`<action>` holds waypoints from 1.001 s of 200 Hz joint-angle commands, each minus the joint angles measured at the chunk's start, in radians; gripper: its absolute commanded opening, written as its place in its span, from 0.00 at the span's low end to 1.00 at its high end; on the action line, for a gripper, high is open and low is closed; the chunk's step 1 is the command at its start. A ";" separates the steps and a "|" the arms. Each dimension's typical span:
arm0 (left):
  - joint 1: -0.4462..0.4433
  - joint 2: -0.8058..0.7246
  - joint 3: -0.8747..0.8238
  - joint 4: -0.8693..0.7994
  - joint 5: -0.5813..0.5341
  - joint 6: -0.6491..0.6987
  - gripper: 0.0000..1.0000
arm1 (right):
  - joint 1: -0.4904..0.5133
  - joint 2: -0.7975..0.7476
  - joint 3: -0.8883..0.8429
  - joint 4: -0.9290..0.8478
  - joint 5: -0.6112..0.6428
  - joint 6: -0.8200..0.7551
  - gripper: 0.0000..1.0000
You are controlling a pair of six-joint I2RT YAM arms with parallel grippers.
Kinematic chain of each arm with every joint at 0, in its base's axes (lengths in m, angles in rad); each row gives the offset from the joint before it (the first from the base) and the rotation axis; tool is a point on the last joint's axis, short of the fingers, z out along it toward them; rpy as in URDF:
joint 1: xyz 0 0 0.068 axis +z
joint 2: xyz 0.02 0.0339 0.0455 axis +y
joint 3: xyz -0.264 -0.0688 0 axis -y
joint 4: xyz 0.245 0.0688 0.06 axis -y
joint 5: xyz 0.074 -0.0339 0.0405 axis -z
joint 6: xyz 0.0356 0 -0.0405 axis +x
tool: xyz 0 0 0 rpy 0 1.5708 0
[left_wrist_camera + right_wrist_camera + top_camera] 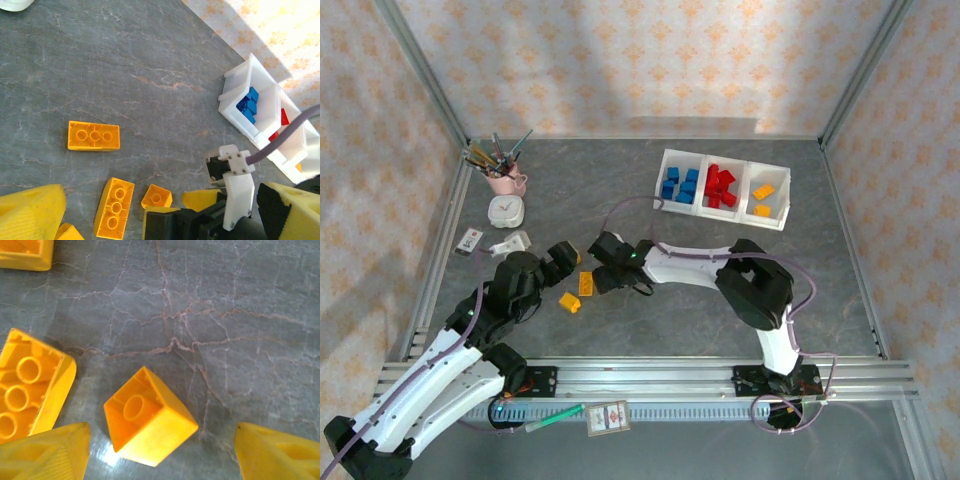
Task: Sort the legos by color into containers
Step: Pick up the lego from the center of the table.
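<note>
Top view: tray (666,156) at upper right holds blue, red and yellow bricks, one colour per compartment. Loose yellow bricks (569,301) lie centre-left below left gripper (568,258) and right gripper (603,270).
Left wrist: jaws apart; long brick (93,135) shows its hollow underside.
Right wrist: jaws apart, straddling small square brick (150,417). Judged light, rigid and glossy; pinch its flat opposing walls.

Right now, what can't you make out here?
- Top external: loose yellow bricks partly under the right arm; count unsure.
- Left wrist: tray cut by the right edge, cable crossing; yellow compartment mostly out of sight.
- Right wrist: long brick cut by the left edge.
</note>
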 commanded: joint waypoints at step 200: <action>0.017 0.176 0.060 0.193 0.132 0.108 0.99 | -0.248 -0.282 -0.100 -0.054 0.097 0.111 0.32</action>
